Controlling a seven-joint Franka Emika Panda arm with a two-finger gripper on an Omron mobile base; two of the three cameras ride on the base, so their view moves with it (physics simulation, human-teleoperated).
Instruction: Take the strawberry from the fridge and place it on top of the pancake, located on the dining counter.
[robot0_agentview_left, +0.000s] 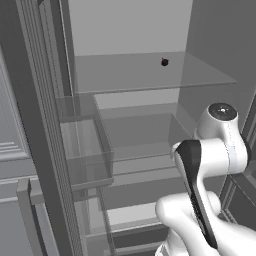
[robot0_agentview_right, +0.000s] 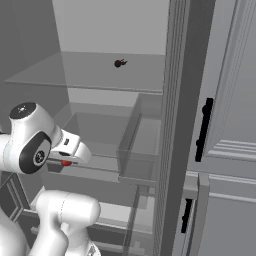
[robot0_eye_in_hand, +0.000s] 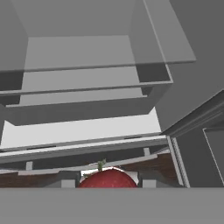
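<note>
The fridge (robot0_agentview_left: 130, 75) stands open, its pale inside and glass shelves (robot0_agentview_right: 100, 75) in front of me. My gripper (robot0_agentview_right: 64, 162) is in front of it, over the floor, shut on the strawberry (robot0_agentview_right: 66, 163). In the hand view the red strawberry (robot0_eye_in_hand: 107, 178) with its small green stem sits between the two dark fingertips (robot0_eye_in_hand: 68, 180). In the left base view my own forearm hides the hand. The pancake and the dining counter are out of view.
A tiny dark ball (robot0_agentview_left: 164, 62) lies on the upper glass shelf, also seen from the right (robot0_agentview_right: 118, 63). Clear door bins (robot0_agentview_left: 87, 150) jut out on the left, and another bin (robot0_agentview_right: 140, 150) on the right. Grey panelled cabinets (robot0_agentview_right: 230, 125) flank the fridge.
</note>
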